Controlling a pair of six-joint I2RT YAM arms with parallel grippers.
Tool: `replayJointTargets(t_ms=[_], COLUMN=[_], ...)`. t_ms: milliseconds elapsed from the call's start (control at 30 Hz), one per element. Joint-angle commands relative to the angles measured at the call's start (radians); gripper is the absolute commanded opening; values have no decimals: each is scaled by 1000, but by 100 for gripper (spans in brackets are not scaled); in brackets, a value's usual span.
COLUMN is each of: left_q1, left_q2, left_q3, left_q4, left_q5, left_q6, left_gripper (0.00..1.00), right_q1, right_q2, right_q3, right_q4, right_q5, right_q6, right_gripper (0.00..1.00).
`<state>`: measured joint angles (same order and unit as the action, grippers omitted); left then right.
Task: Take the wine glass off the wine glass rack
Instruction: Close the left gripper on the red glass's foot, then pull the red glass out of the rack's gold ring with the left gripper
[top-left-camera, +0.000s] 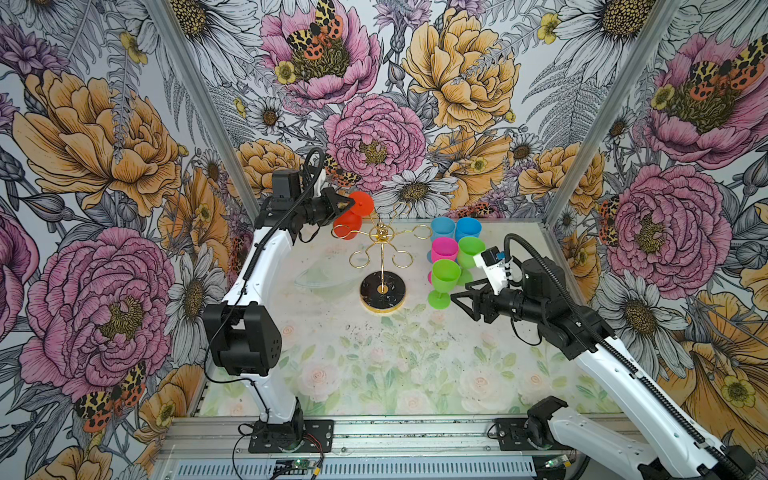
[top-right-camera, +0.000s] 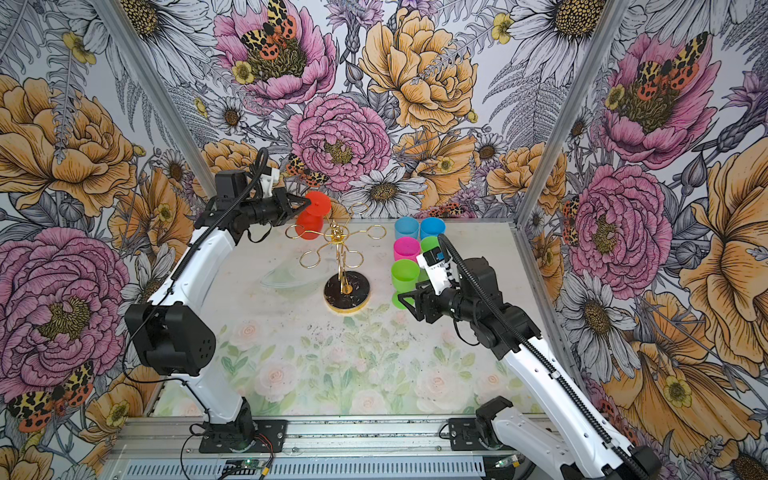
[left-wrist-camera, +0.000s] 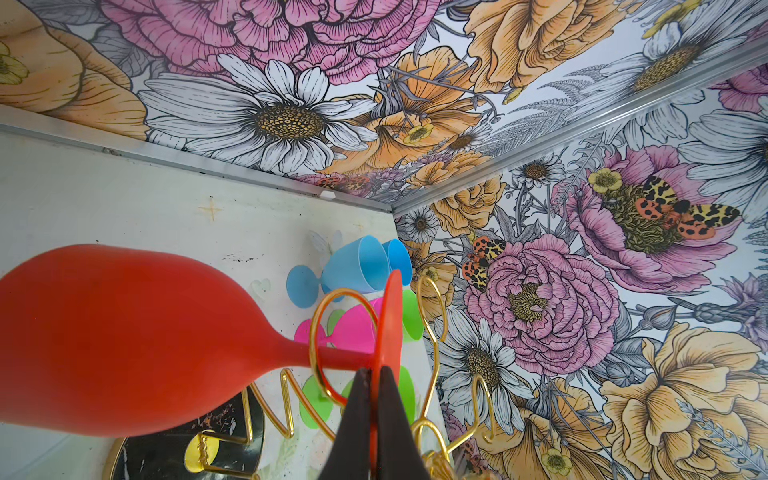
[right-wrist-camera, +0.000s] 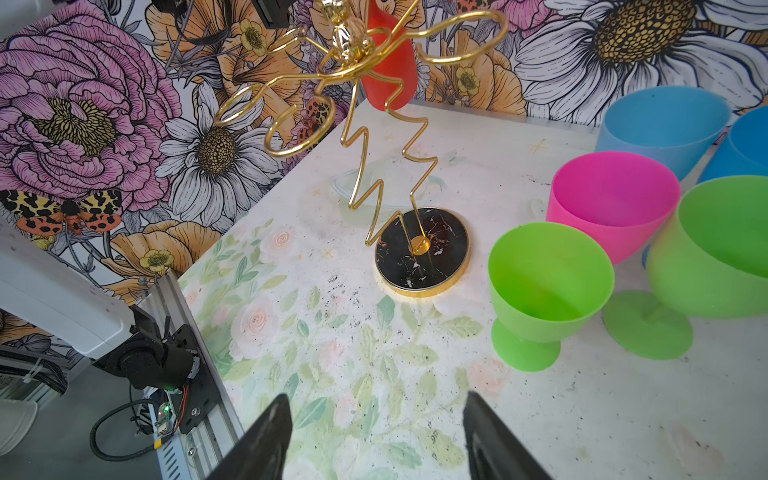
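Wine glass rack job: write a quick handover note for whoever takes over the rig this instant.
Grippers: the left gripper is shut on the foot of the red wine glass; the right gripper is open and empty, high over the table.
Things: the red wine glass hangs upside down, stem through a loop of the wine glass rack.
Done: the red one is hung; five coloured glasses stand right of the rack; its other loops are bare.
Left: let go of the red one and back the left gripper away.
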<state>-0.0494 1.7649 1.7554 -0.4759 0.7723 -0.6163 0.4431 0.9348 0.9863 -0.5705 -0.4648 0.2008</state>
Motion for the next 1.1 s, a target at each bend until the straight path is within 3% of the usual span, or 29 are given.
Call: replayJointTargets(t_ms=[0, 1067], left_q1=[6, -22], left_q2=[-39, -51], left_q3=[-13, -9], left_q4=[-7, -7], left_q5=[7, 128], left_q6=[-13, -59], left_gripper=[3, 0], right_q1=[8, 8], right_q2=[-16, -17], right_q3=[-5, -6], right_q4=[41, 58], right_q5=[3, -12], right_q6=[14, 25], right_gripper=[66, 66])
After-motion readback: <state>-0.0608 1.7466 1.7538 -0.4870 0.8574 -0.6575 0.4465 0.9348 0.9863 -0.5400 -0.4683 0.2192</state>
